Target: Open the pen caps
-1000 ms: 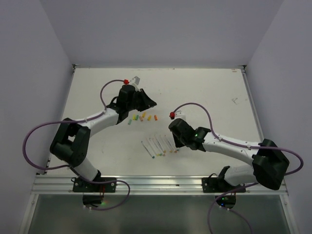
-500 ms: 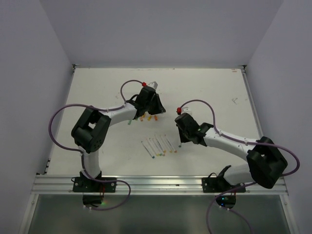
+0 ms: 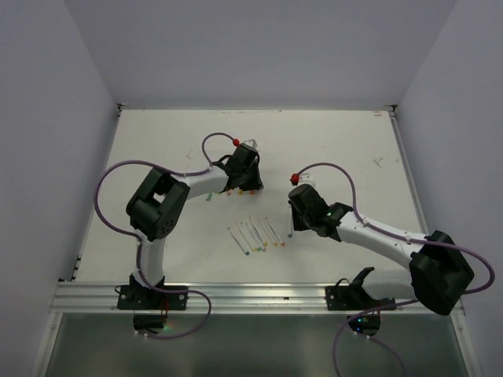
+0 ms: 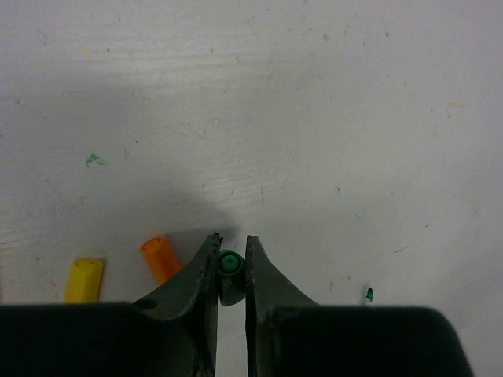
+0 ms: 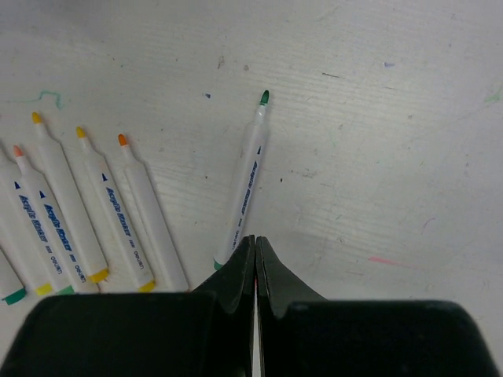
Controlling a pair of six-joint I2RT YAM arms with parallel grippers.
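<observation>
Left gripper [image 4: 230, 251] pinching green cap [image 4: 229, 265], hovering near loose orange cap [image 4: 159, 259]. Right gripper [image 5: 255, 243] sitting shut, apparently empty, over uncapped green pen [image 5: 246, 184]. Recommending lowering cap to table [image 4: 314, 118] before releasing, preventing rolling.

The left arm [image 3: 200, 181] and right arm [image 3: 385, 238] have white links and black joints. Purple cables [image 3: 97, 196] end in red plugs [image 3: 236, 141], and the fingers [image 4: 271, 283] are black and tapered.

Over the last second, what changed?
Left arm swung right, jaws shut on the green cap. Right arm drew back right, jaws shut empty beside the green pen. Pen row and loose caps stayed put.
</observation>
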